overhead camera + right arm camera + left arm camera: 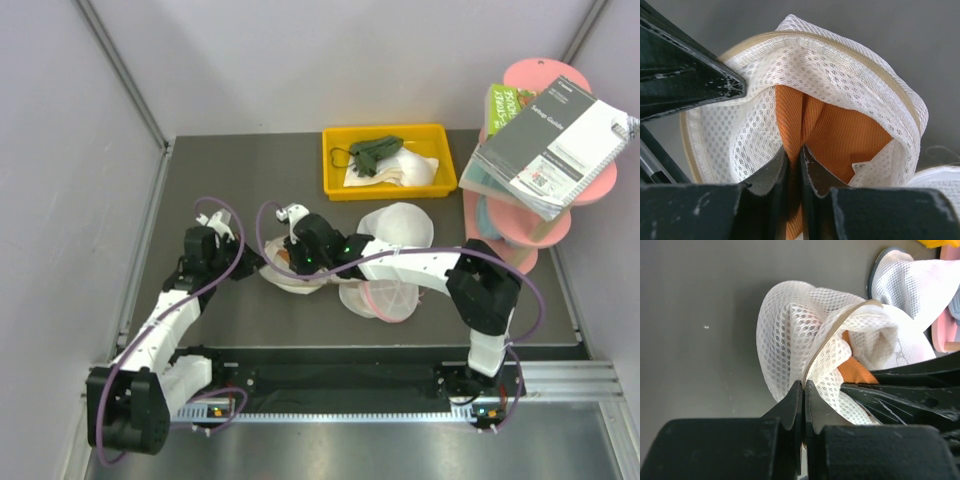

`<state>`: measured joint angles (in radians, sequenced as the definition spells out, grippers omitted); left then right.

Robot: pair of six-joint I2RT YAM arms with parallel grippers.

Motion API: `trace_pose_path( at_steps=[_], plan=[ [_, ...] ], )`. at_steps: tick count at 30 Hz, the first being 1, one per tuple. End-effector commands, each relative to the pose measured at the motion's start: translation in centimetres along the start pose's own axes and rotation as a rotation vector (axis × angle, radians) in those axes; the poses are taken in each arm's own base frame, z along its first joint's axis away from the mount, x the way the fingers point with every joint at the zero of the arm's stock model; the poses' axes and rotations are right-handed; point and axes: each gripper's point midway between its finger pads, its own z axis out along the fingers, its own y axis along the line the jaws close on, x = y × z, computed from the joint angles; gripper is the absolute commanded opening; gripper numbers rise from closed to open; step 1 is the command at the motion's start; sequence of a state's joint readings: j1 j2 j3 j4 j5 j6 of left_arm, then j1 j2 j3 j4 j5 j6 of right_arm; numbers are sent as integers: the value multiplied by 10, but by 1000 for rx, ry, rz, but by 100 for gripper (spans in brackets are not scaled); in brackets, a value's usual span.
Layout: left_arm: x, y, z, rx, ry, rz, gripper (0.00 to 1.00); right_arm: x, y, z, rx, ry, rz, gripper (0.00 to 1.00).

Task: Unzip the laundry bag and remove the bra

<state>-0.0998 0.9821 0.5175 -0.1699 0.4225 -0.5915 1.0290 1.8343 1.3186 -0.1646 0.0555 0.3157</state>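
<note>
Top view: laundry bag (296, 280) is partly hidden under the right gripper. A pale part shows on the table (250, 170), left of centre, just left of a pink-rimmed mesh bag (385, 298). Of the bra (840, 135) only a ribbed orange patch shows inside the mouth; its shape is unreadable.

The bag is crumpled, so no clear long axis. Its mouth gapes toward the right gripper (801, 152), with the beige rim arching over it. The zip seam runs diagonally away from the left gripper (804, 386).

Left jaws are pinched tight on the mesh at that seam. Right jaws are nearly closed, with orange fabric between them.
</note>
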Motion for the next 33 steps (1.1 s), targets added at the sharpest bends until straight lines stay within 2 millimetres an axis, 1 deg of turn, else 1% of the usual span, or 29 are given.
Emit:
trace_pose_path(
  at_steps=[1,2,3,8,11,12,15,17,18,20,21,25,27,28,29,30,33],
  plan=[
    [-2,-1,2,24,-22,37,0,-4,2,8,-48,-37,64,7],
    [-1,-1,3,22,-16,36,0,-2,5,8,-75,-34,70,2],
    [-1,-1,3,22,-14,40,0,-2,4,9,-80,-35,82,0],
    [1,1,2,12,-6,46,0,4,-2,15,-110,-21,123,1],
    [2,2,1,10,-6,43,0,6,-5,18,-104,-15,133,9],
    [3,2,1,11,-5,43,0,6,-5,18,-101,-16,133,13],
    [4,3,0,6,2,48,0,4,-7,17,-90,-25,134,22],
    [4,3,0,1,7,56,0,4,-10,16,-79,-27,133,24],
    [4,4,0,-4,15,54,0,4,-10,16,-75,-30,134,29],
    [4,5,0,-9,15,58,0,4,-12,16,-69,-30,132,32],
    [4,5,1,-9,17,57,0,-2,-11,16,-74,-54,130,34],
    [4,6,0,-14,17,54,0,0,-14,17,-74,-55,132,34],
    [4,5,0,-12,17,55,0,-3,-16,17,-75,-63,139,33],
    [4,5,0,-15,18,57,0,-2,-15,17,-82,-62,141,29],
    [3,5,-1,-15,17,56,0,-4,-15,16,-86,-69,141,22],
    [3,5,-1,-15,17,56,0,-3,-16,16,-85,-67,141,0],
    [1,6,0,-34,13,44,0,-10,-14,8,-97,-93,130,0]
  ],
)
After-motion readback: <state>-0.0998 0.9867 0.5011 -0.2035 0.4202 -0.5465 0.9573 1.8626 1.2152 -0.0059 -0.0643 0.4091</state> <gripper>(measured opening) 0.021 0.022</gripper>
